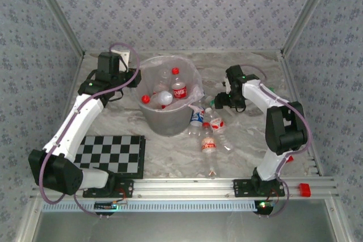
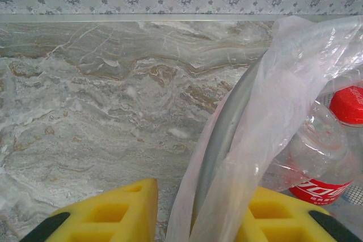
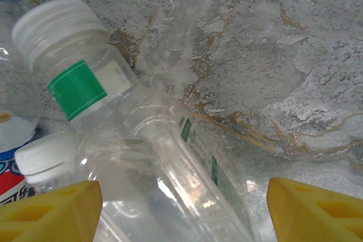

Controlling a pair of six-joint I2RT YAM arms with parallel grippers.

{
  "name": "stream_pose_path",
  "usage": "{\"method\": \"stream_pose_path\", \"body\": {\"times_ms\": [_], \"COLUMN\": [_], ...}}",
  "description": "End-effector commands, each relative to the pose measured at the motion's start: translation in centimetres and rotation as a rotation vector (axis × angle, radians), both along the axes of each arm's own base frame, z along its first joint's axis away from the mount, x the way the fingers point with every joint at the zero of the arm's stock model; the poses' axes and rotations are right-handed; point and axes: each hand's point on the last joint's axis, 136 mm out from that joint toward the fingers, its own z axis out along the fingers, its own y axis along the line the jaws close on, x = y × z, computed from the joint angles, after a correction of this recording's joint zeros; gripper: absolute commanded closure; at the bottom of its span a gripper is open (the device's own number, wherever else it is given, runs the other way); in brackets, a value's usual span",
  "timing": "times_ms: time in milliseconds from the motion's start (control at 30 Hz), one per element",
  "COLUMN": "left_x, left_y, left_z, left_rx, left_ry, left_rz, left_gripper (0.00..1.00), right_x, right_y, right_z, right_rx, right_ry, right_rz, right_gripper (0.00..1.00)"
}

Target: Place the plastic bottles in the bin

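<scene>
Right pincer (image 3: 181, 213) hangs released, fingers (image 3: 51, 211) spread either side of a clear bottle (image 3: 147, 151) with a green band, lying on the tabletop (image 3: 272, 55) at the wrist frame's lower left. I should centre on its body before closing. My left pincer (image 2: 198, 213) is clenched on the bin (image 2: 227, 128) rim, steadying it.

Black-and-white checkerboard (image 1: 110, 154) on marbled tabletop (image 1: 170, 152), small red block (image 1: 304, 189) on front rail (image 1: 198, 186), floral walls (image 1: 187, 4)

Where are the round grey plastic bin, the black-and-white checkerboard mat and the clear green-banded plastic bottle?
Round grey plastic bin (image 1: 164, 122): top external view, outer wall.
Black-and-white checkerboard mat (image 1: 110, 154): top external view, centre.
Clear green-banded plastic bottle (image 3: 147, 140): right wrist view, clear body.
</scene>
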Motion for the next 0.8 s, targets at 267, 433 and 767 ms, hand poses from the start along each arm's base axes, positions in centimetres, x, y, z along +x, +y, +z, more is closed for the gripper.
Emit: {"method": "stream_pose_path", "body": {"times_ms": [267,433,767], "left_x": [-1.1,-1.0,-0.9], "left_y": [0.1,-0.1,-0.3], "left_z": [-1.8,-2.2,-2.5], "left_rx": [0.048,0.046,0.043], "left_ry": [0.067,0.08,0.094], "left_rz": [-0.016,-0.025,-0.032], "left_gripper": [0.66,0.66,0.66], "right_x": [-1.3,-4.5,-1.9], "right_y": [-6.1,-7.4,-10.1], "right_z": [-1.2,0.0,4.9], "right_rx": [0.01,-0.003,-0.046], "right_ry": [0.049,0.048,-0.022], "right_rz": [-0.243,-0.317,-0.343], "right_gripper": [0.39,0.38,0.23]}}
